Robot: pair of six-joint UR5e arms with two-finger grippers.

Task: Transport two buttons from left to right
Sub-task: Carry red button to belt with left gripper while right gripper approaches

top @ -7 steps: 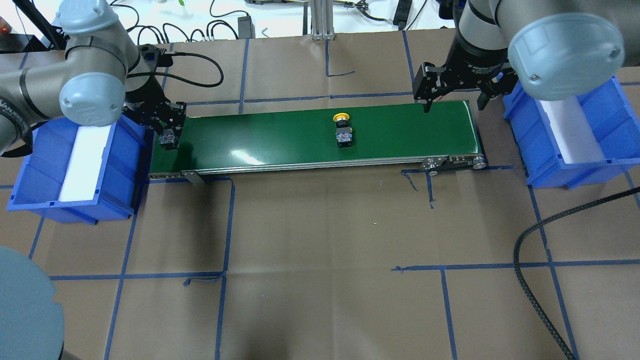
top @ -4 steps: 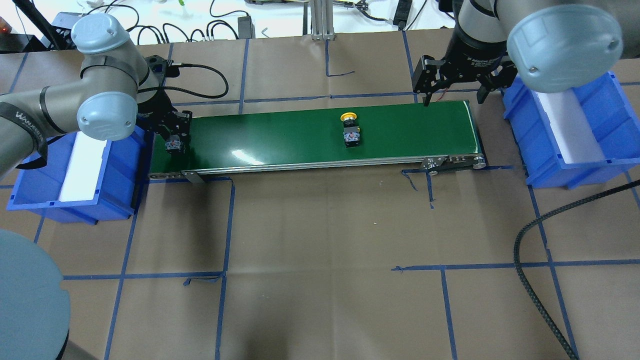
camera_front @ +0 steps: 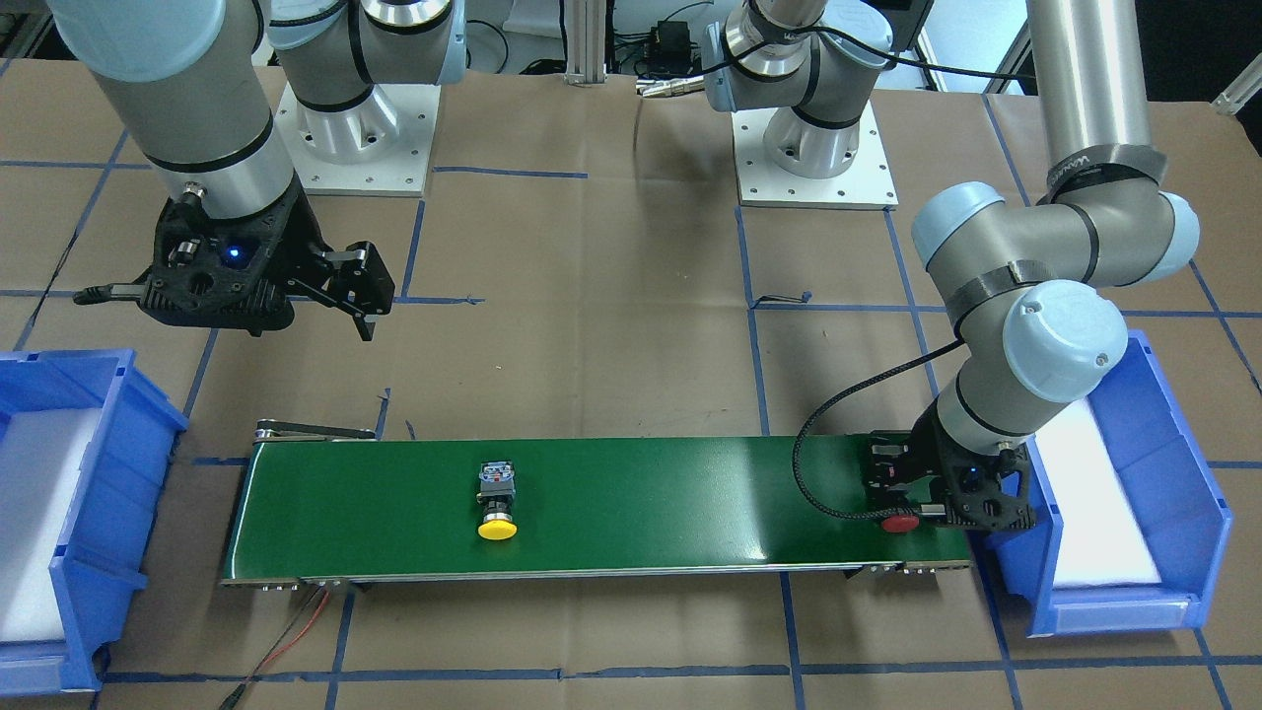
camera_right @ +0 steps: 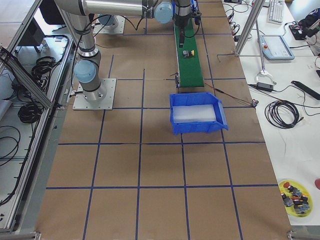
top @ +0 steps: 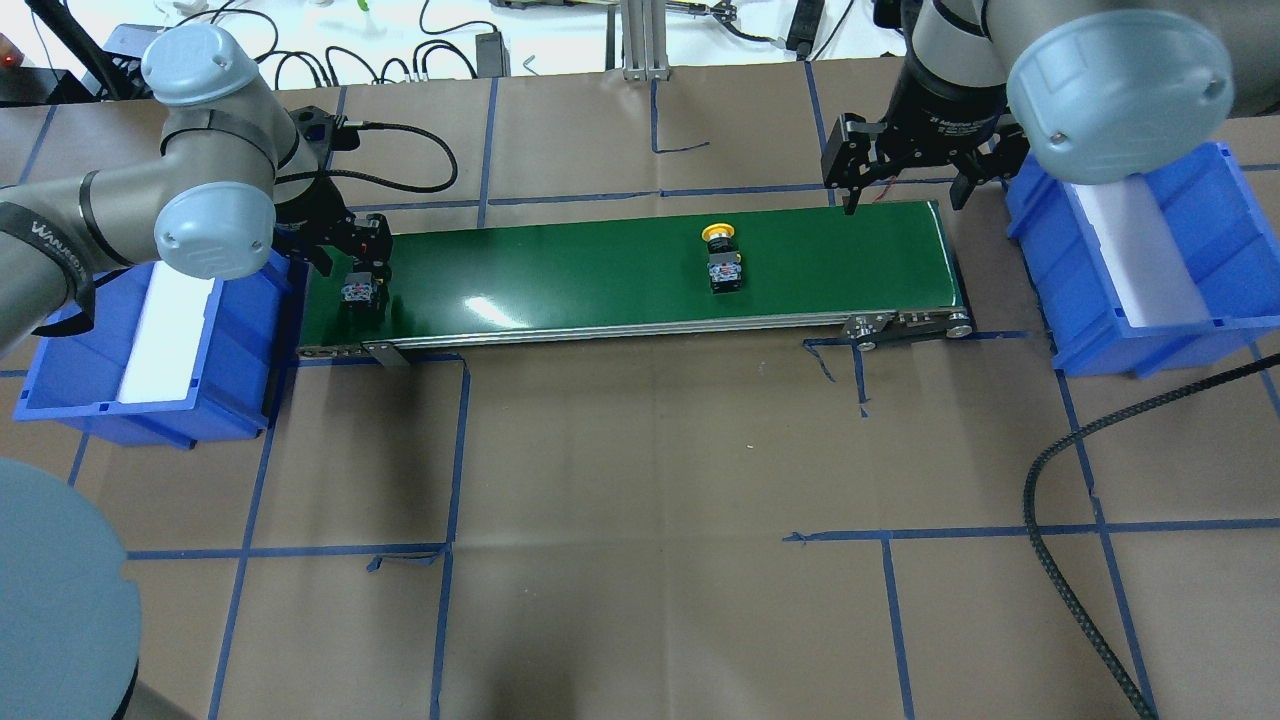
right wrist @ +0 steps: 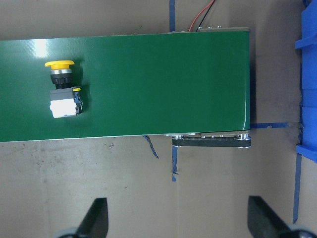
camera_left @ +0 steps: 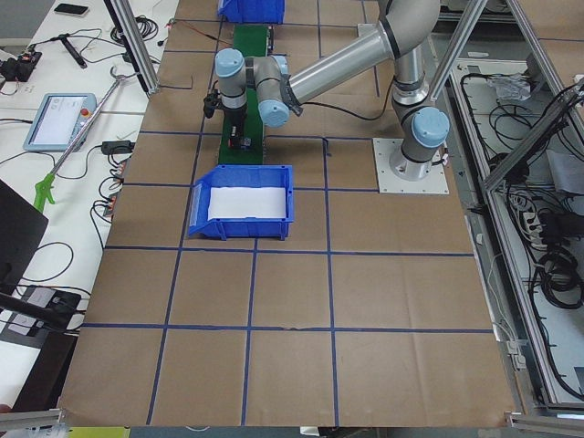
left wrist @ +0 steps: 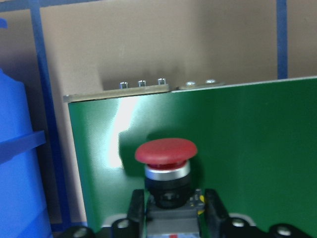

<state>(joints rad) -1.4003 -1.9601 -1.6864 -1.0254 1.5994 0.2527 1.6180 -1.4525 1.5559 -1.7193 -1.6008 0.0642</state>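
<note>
The red-capped button (left wrist: 166, 151) lies on its side at the left end of the green conveyor belt (top: 600, 270). My left gripper (top: 358, 272) is opening around its black body, with a finger on either side in the left wrist view. It also shows in the front view (camera_front: 899, 522). The yellow-capped button (top: 722, 262) lies on its side on the belt, right of the middle, and shows in the right wrist view (right wrist: 63, 89). My right gripper (top: 905, 198) is open and empty, hovering at the belt's far edge near its right end.
A blue bin (top: 240, 330) with a white liner stands off the belt's left end, close under my left arm. A second blue bin (top: 1230, 240) stands off the right end. A black cable (top: 1060, 470) lies at the front right of the table.
The yellow button has travelled right along the belt. My left gripper has moved down with the red button onto the belt's left end. My right gripper has barely shifted.
</note>
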